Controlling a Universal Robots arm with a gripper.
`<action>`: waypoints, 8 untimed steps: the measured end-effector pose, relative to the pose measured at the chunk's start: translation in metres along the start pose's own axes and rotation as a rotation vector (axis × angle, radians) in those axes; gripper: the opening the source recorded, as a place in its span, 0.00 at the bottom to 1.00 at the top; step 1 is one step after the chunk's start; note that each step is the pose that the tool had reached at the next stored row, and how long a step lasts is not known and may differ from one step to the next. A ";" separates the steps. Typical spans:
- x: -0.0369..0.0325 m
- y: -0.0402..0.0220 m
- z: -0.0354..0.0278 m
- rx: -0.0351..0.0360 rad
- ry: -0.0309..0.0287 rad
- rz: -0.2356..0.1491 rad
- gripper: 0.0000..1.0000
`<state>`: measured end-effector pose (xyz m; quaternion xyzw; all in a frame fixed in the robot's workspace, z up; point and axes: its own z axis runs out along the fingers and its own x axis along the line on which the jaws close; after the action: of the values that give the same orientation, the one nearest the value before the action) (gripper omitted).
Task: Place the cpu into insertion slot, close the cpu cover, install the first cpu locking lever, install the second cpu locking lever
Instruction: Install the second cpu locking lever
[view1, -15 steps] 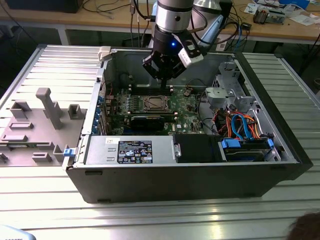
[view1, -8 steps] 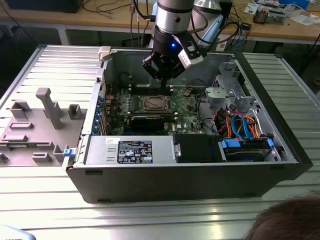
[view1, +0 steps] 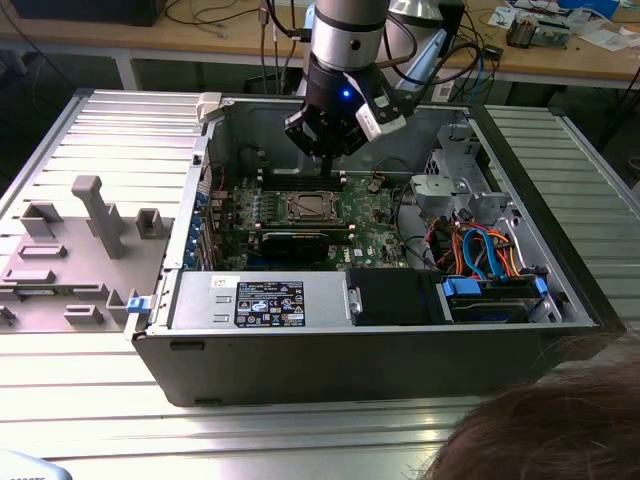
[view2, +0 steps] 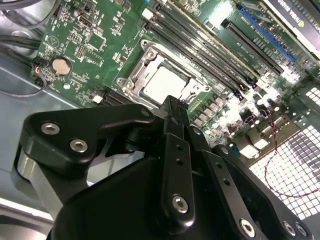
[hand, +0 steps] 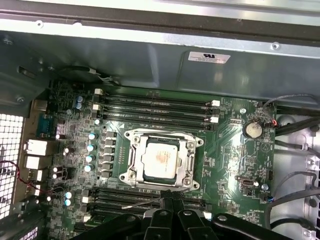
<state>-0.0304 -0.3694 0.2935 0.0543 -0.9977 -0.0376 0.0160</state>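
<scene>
The jaws (hand: 167, 202) are hanging closed and empty just above the chip (hand: 160, 159), which is already sitting in its socket (hand: 134, 176); the cover already lies closed around it.

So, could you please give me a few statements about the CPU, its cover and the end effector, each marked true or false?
1. The cpu sits in the slot. True.
2. The cover lies closed around the cpu. True.
3. The end effector holds the cpu. False: the cpu lies in the slot on the board, apart from the end effector.
4. The end effector hangs outside the case. False: in the exterior view it hangs inside the open case, above the board.
5. A coin cell sits on the board. True.
</scene>
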 end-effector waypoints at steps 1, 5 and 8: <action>0.0001 -0.0004 0.0000 -0.0043 -0.0005 0.000 0.11; 0.0007 -0.0018 0.0000 -0.0222 -0.0024 -0.001 0.11; 0.0009 -0.0026 0.0000 -0.0348 -0.0038 -0.001 0.11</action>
<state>-0.0310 -0.3722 0.2933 0.0546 -0.9969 -0.0551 0.0150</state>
